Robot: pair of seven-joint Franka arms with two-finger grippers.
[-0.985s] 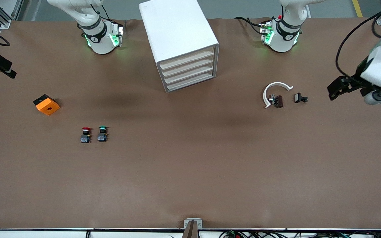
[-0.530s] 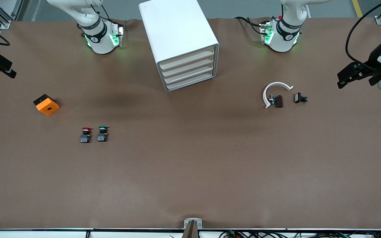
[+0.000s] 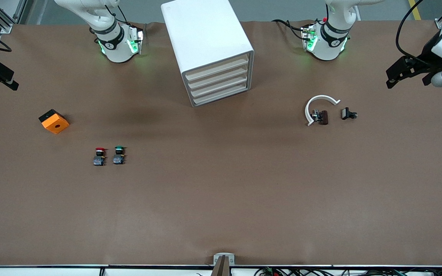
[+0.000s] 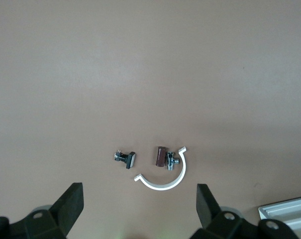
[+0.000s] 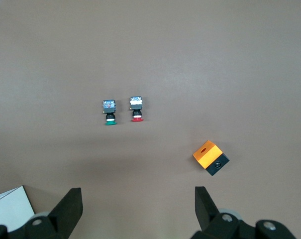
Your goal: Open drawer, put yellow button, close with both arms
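Observation:
The white cabinet [image 3: 202, 30] stands between the two arm bases, and all four of its drawers are shut. The drawer [image 3: 217, 66] is the uppermost one, its cream front flush with the rest. The yellow button is out of view. My left gripper [image 3: 395, 74] hangs open and empty over the left arm's end of the table; in the left wrist view its fingers [image 4: 139, 199] frame the white curved piece, the brown part and the small black part. My right gripper [image 3: 2, 76] waits open and empty over the right arm's end of the table, shown wide apart in the right wrist view [image 5: 138, 199].
A red-capped button [image 3: 99, 156] and a green-capped button [image 3: 119, 155] stand side by side. An orange box [image 3: 54, 121] lies toward the right arm's end. A white curved piece [image 3: 319, 103], a brown part [image 3: 322, 117] and a small black part [image 3: 347, 114] lie toward the left arm's end.
The left gripper has swung back toward the row of bases. The right arm and all objects have stayed still.

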